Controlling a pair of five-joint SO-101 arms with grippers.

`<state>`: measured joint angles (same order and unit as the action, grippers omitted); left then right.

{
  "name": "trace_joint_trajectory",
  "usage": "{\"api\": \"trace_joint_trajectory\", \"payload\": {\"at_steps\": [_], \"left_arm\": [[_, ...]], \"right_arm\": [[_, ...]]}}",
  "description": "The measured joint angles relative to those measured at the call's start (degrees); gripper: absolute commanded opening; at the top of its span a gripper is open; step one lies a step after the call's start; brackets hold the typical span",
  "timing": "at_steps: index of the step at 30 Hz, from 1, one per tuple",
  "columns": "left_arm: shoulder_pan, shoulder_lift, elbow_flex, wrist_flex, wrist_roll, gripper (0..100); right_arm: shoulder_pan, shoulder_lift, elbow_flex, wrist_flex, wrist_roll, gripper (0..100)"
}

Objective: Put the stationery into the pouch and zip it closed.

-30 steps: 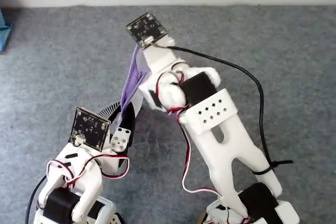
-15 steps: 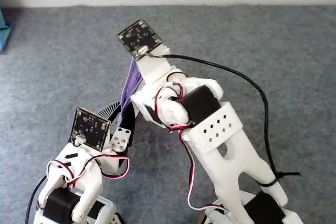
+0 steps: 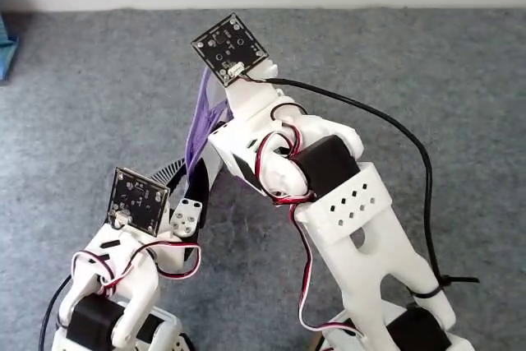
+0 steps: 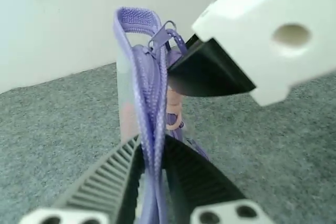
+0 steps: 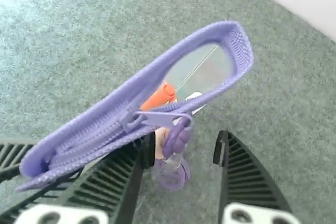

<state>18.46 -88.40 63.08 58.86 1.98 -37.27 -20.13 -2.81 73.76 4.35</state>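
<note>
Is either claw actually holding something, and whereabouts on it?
The left gripper pinches the purple pouch by its zippered edge. The right gripper stands open around the zipper pull, holding nothing.

The pouch [image 5: 157, 77] is purple woven cloth with a shiny, see-through plastic window [image 5: 202, 66]. Its zip pull [image 5: 163, 119] looks like smooth painted metal, and the orange pen [image 5: 160, 97] inside looks like smooth plastic. The tabletop [image 3: 99, 96] is covered in rough, fuzzy grey cloth like carpet, while the left end effector [image 4: 152, 148] and the right end effector [image 5: 184, 140] have matt black plastic fingers with ridges, and the arm shells [image 3: 362, 236] are smooth white plastic.
</note>
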Motion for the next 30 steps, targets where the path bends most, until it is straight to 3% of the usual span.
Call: {"api": "trace_joint_trajectory", "payload": {"at_steps": [10,22,30], "left_arm": [[-0.09,0.0,0.0,0.0,0.09,1],[-0.18,0.0,0.0,0.0,0.09,1],[-0.18,0.0,0.0,0.0,0.09,1]], "right_arm": [[0.0,2.99,0.0,-2.29,0.0,19.5],[0.26,5.45,0.0,-5.36,3.08,1.5],[2.46,5.63,0.0,-5.36,4.84,0.8]]}}
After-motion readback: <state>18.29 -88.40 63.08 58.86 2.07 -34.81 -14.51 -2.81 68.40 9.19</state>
